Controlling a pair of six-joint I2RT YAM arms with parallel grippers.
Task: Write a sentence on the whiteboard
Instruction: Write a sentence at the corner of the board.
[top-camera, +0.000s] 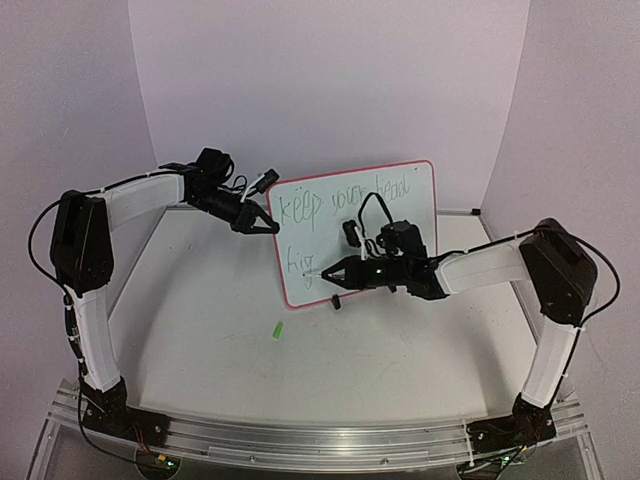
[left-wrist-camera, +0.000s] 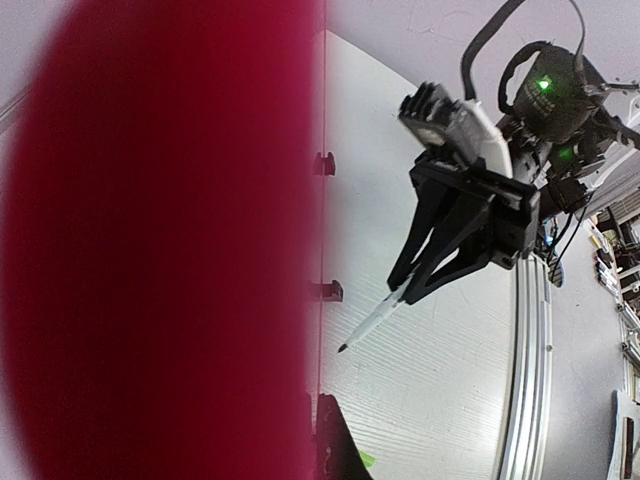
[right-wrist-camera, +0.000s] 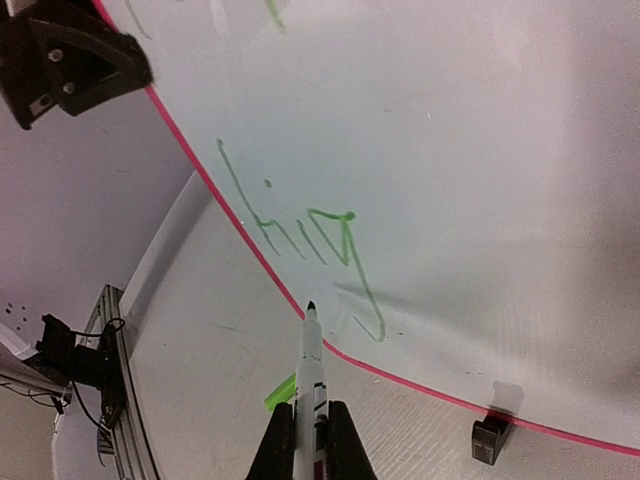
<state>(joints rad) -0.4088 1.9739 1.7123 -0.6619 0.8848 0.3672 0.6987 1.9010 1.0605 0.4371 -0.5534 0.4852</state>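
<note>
Right pincer (right-wrist-camera: 311, 418) holds marker (right-wrist-camera: 312, 365) just off whiteboard (right-wrist-camera: 450, 150).

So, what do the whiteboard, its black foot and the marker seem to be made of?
The whiteboard: glossy white face, probably coated, since a shadow shows softly on it; its red-pink rim looks plastic. The black foot: matte, probably plastic. The marker: smooth white barrel, likely plastic.

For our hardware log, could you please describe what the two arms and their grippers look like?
The left arm and right arm have white links, black joint housings and loose black cables. The left gripper and right gripper are black with tapered fingers.
</note>
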